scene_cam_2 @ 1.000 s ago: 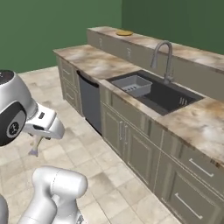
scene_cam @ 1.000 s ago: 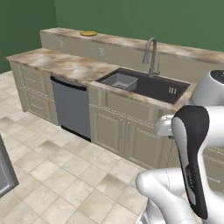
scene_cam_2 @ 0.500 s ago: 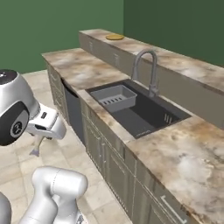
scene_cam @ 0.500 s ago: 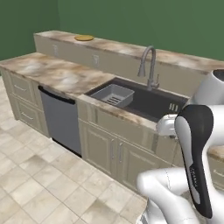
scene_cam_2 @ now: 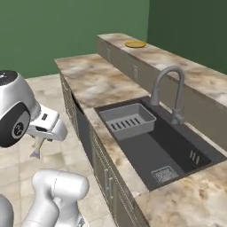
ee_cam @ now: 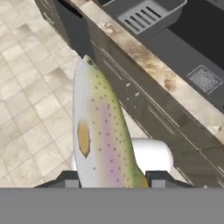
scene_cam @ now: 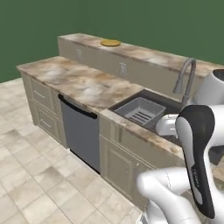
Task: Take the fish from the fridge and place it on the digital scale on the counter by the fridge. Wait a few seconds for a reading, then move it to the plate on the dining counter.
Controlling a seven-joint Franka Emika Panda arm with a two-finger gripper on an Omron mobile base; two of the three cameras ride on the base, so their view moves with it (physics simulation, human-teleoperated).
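— Where are we with the fish (ee_cam: 98, 131)?

— We have it. In the hand view it hangs between the jaws, which are pinching its middle, its head pointing away over the tiled floor (ee_cam: 30, 109). In the right base view the gripper (scene_cam_2: 37, 146) sits low at the left, beside our own body, well short of the desk with the sink (scene_cam_2: 155, 142).

— What has just changed?

— The whole scene has slid across both base views over the last second, so we judge that the base has been driving along the kitchen, not that anything on the desk moved. The dishwasher (scene_cam: 81, 135) and sink now sit closer in front of us.

— And the plate (scene_cam: 110, 43)?

— On the dining counter (scene_cam: 144, 54), the raised far ledge behind the sink, toward its left end, well apart from the fish.

— What does that mean for the task?

— We judge this to be the last leg: carry the fish to the plate. We need to get nearer, then reach up and over the near desk.
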